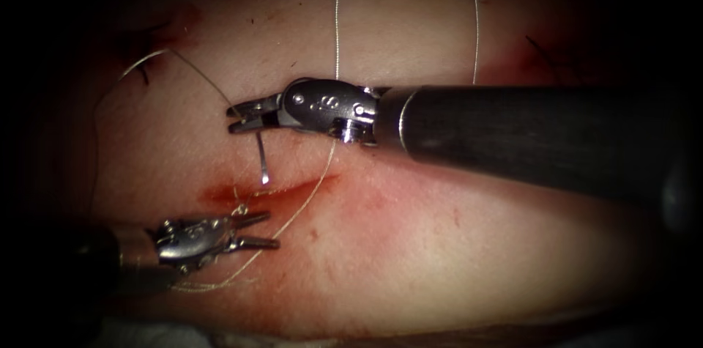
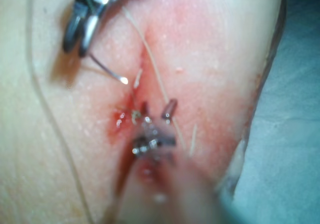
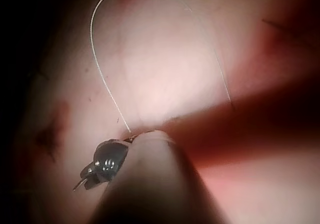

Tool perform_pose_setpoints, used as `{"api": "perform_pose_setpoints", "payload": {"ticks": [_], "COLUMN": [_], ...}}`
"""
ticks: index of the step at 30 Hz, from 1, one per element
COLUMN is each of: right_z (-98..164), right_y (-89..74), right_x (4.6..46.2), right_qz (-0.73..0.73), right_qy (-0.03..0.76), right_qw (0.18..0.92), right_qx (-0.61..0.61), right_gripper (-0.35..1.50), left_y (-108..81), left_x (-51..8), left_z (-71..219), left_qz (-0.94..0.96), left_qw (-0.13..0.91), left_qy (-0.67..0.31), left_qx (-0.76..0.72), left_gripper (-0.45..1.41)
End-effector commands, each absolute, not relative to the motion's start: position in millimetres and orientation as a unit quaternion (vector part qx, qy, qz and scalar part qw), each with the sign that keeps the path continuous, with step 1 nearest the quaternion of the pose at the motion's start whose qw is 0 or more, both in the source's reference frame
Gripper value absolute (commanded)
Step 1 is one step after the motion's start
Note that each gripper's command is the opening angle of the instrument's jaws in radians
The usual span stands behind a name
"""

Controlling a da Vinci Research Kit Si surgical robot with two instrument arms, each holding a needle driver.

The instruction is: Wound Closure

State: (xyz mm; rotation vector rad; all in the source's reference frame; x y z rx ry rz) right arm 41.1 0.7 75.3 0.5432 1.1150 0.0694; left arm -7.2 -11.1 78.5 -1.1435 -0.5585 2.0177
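Tissue (image 1: 410, 245) spans frame, cut (image 1: 271, 190) left of centre, red fluid along it. Right tool (image 1: 236, 118) at centre, jaws pinching needle (image 1: 261, 159) at upper end; tip hangs free above cut. Left tool (image 1: 267, 231) lower left, jaws spread, holding nothing. Thread (image 1: 336, 18) loops upward. No readable writing.

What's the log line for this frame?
right hand: shut on needle, tip at cut, not in tissue | left hand: open, empty, below cut | thread: looped above
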Motion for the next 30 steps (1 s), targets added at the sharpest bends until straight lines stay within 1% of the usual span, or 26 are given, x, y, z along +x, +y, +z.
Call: {"api": "perform_pose_setpoints", "payload": {"ticks": [1,11,15,20,23,30], "right_z": [75.7,75.4,75.9,76.6,77.1,77.1], "right_y": [0.0,-1.1,-2.0,-3.3,-4.3,-4.5], "right_x": [41.8,41.9,41.9,41.8,41.7,41.5], "right_qz": [0.033,0.076,0.114,0.126,0.139,0.143], "right_qy": [0.520,0.500,0.475,0.460,0.458,0.454], "right_qw": [0.812,0.798,0.792,0.786,0.771,0.766], "right_qx": [0.263,0.328,0.367,0.394,0.420,0.433], "right_gripper": [-0.35,-0.35,-0.35,-0.35,-0.35,-0.35], "left_y": [-11.9,-11.9,-11.9,-11.9,-11.9,-11.9], "left_x": [-7.7,-7.6,-7.6,-7.6,-7.5,-7.4], "left_z": [79.1,79.1,79.1,79.0,79.0,79.0], "left_qz": [0.786,0.786,0.786,0.786,0.787,0.787], "left_qw": [0.369,0.369,0.369,0.369,0.368,0.368], "left_qy": [-0.220,-0.220,-0.220,-0.220,-0.221,-0.221], "left_qx": [-0.445,-0.445,-0.445,-0.444,-0.443,-0.443], "left_gripper": [0.42,0.42,0.42,0.42,0.41,0.41]}}
